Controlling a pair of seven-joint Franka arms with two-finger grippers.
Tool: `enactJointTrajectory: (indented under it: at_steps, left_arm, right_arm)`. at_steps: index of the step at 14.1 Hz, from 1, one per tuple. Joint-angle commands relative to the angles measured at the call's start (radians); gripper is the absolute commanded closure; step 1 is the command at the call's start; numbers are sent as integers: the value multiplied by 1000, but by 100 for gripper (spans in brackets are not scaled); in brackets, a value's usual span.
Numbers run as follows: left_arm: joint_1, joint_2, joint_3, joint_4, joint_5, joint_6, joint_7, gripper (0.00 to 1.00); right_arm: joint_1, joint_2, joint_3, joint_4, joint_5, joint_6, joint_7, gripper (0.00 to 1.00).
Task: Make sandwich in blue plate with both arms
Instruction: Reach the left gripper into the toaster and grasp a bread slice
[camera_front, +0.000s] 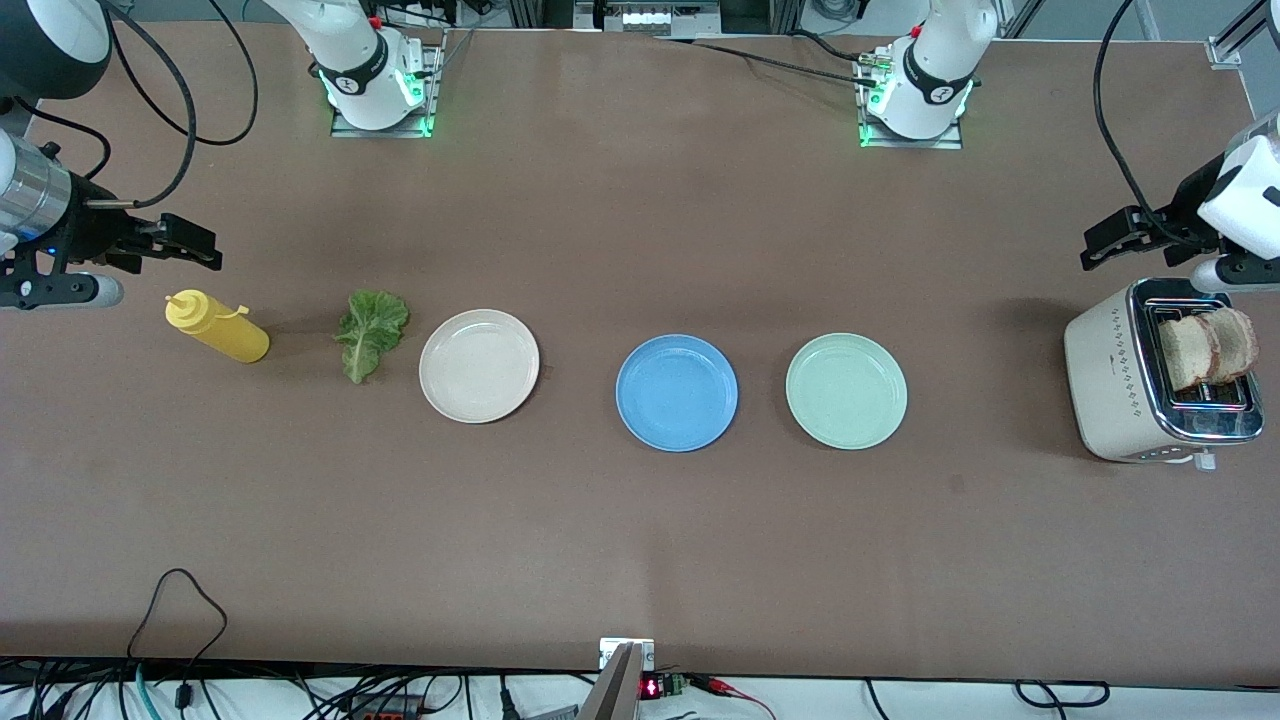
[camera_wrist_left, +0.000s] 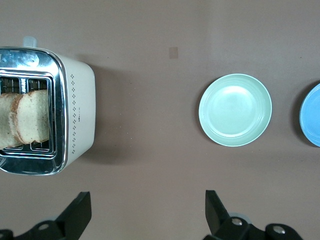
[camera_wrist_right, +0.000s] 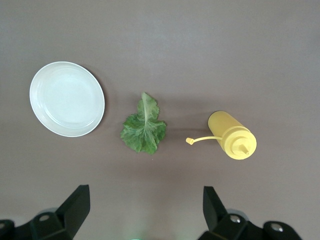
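Across the middle of the tabletop sit three plates in a row: cream-white plate toward the right arm's end, blue plate in the centre, mint-green plate toward the left arm's end. The blue one is bare, so the sandwich has yet to be started, and its central spot looks chosen so both arms can reach it. One lettuce leaf lies flat beside the cream-white plate, with one yellow squeeze bottle on its side just past it, both within the right arm's reach. Two bread slices stand up out of the single toaster at the left arm's end, handy for that arm to pluck. Right end effector hovers over the tabletop by the bottle, fingers spread wide and carrying nothing. Left end effector hangs beside the toaster, likewise wide apart and empty. My read: bread comes first, lettuce next.
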Motion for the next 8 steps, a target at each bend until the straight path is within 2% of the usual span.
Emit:
enactJointTrajectory:
  at_steps: [1, 5, 8]
  left_arm:
    - [1, -34, -3, -33, 18, -3, -4, 0]
    - [7, -5, 9, -22, 18, 10, 11, 0]
    - [80, 61, 9, -21, 19, 48, 13, 0]
  right_arm:
    - [-7, -10, 7, -9, 16, -13, 83, 0]
    - [-4, -10, 7, -7, 14, -21, 79, 0]
    - [-3, -10, 7, -7, 11, -20, 76, 0]
